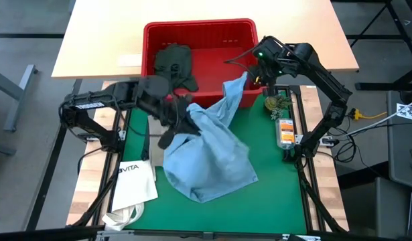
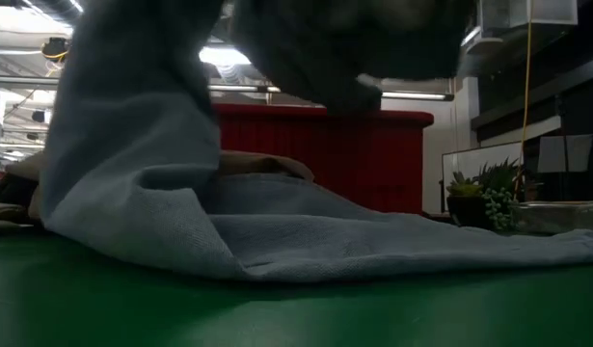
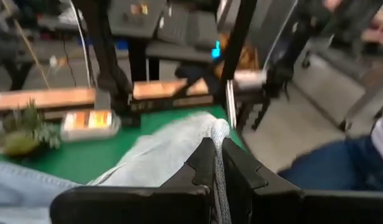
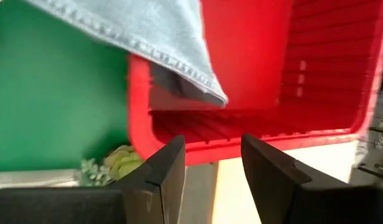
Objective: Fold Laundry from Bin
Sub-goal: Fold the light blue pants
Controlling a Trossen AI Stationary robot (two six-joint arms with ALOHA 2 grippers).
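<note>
From above we see the left gripper (image 1: 187,125) pinching the light blue denim garment (image 1: 209,157), draped from the red slotted plastic bin (image 1: 199,30) onto the green mat (image 1: 272,187). Right wrist view: the right gripper (image 4: 213,163) hovers over that bin's corner, fingers apart, empty.

Green mat-covered table (image 1: 272,194), wood edging at both sides. Red bin (image 1: 199,30) at 12 o'clock, straddling the green mat and the pale desk (image 1: 98,47) behind. Light blue jeans (image 1: 209,164) spread over centre, one leg trailing toward the bin. White VITA tote (image 1: 133,184) at 8 o'clock. Small plant (image 1: 276,104) and orange-labelled item (image 1: 285,132) at 2–3 o'clock.
</note>
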